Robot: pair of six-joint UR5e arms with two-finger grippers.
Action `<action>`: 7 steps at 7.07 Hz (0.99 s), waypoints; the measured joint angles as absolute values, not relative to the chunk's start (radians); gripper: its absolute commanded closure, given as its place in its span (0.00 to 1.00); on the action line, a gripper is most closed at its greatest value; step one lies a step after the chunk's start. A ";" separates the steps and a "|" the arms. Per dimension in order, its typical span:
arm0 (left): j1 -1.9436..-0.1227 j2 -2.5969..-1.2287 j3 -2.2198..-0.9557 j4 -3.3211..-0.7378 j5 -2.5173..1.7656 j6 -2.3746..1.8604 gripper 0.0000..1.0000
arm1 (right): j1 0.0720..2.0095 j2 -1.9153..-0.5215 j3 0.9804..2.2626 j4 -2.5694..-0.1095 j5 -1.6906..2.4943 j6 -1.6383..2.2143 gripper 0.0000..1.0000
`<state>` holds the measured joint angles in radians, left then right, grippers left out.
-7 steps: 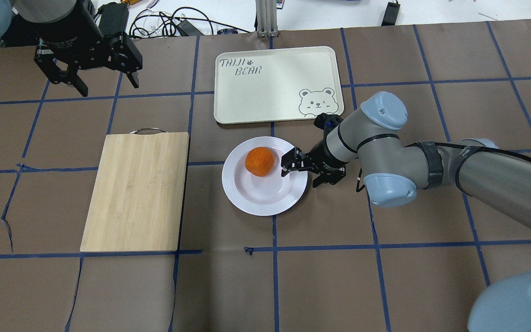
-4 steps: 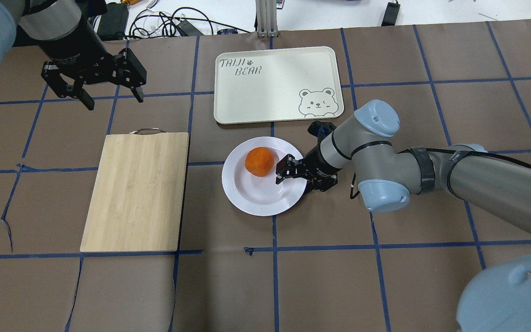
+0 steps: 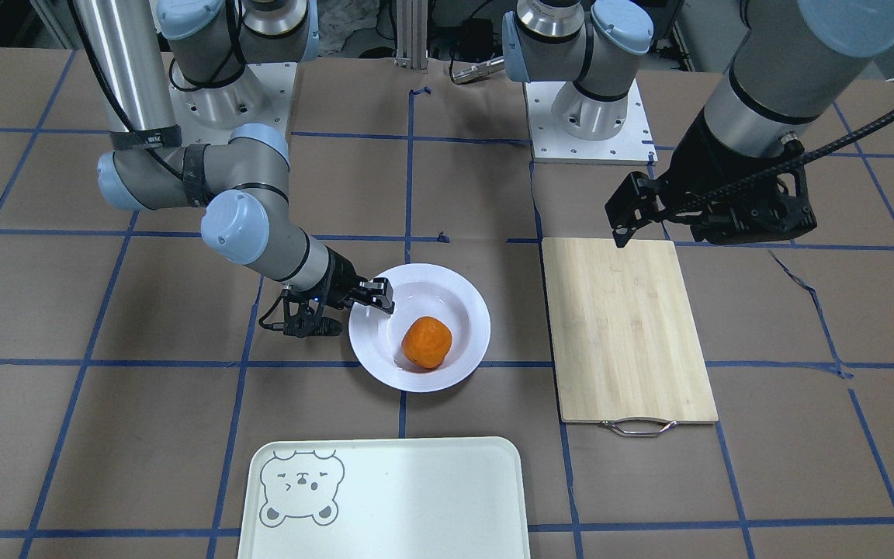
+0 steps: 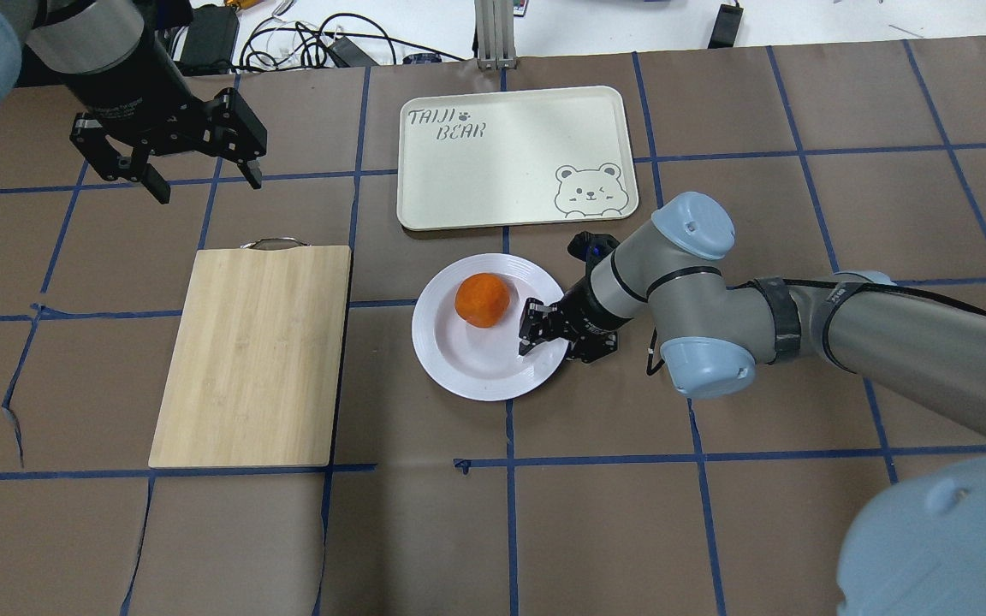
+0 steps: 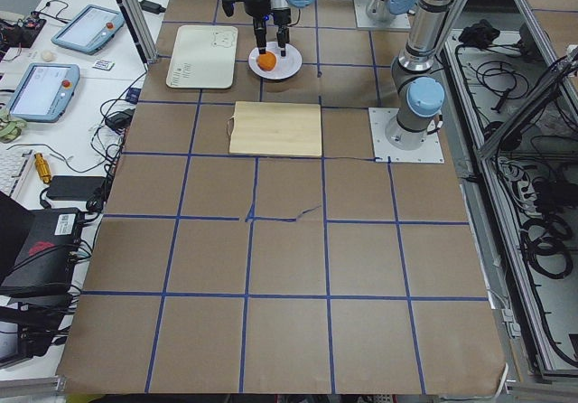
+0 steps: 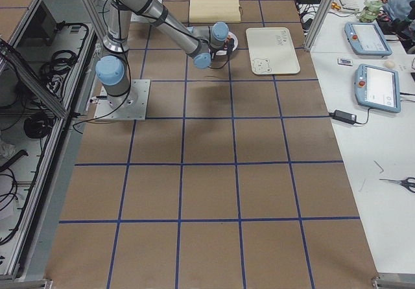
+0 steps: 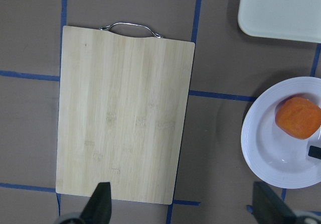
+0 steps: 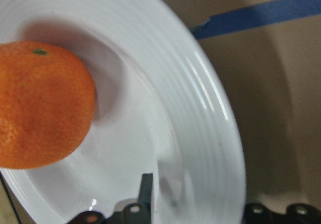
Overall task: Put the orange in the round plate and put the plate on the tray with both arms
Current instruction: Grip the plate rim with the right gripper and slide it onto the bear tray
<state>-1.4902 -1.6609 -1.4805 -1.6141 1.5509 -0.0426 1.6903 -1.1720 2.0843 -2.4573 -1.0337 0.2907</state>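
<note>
The orange [image 4: 483, 299] lies in the sunken centre of the round plate [image 4: 459, 376], which rests on the table just in front of the tray [image 4: 510, 162]. My right gripper [image 4: 555, 349] is low at the plate's right rim and closing. One finger is over the plate's inside and the other is outside the rim, as the right wrist view shows with the orange [image 8: 40, 108] and the plate [image 8: 200, 108]. My left gripper [image 4: 202, 175] hangs open and empty, high above the far left of the table, beyond the cutting board.
A bamboo cutting board [image 4: 253, 355] with a metal handle lies left of the plate. Cables and boxes sit past the table's far edge. The brown mat with blue tape lines covers the rest of the table.
My right gripper has slid left and lower along the plate's right rim, straddling it more closely. My left gripper has shifted slightly toward the board. Orange and plate stay put.
</note>
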 measured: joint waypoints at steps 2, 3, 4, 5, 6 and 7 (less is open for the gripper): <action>-1.490 -1.660 -1.480 -1.615 1.551 -0.042 0.00 | 1.688 -1.183 2.075 -2.455 -1.032 0.309 1.00; -1.490 -1.660 -1.480 -1.615 1.551 -0.042 0.00 | 1.683 -1.201 2.064 -2.454 -1.031 0.349 1.00; -1.487 -1.660 -1.480 -1.615 1.551 -0.042 0.00 | 1.678 -1.221 2.042 -2.448 -1.029 0.399 1.00; -1.482 -1.659 -1.481 -1.615 1.552 -0.042 0.00 | 1.672 -1.233 2.019 -2.439 -1.007 0.442 1.00; -1.477 -1.659 -1.482 -1.616 1.553 -0.042 0.00 | 1.659 -1.238 2.002 -2.434 -0.963 0.476 1.00; -1.475 -1.658 -1.482 -1.616 1.553 -0.041 0.00 | 1.638 -1.237 1.973 -2.429 -0.940 0.490 1.00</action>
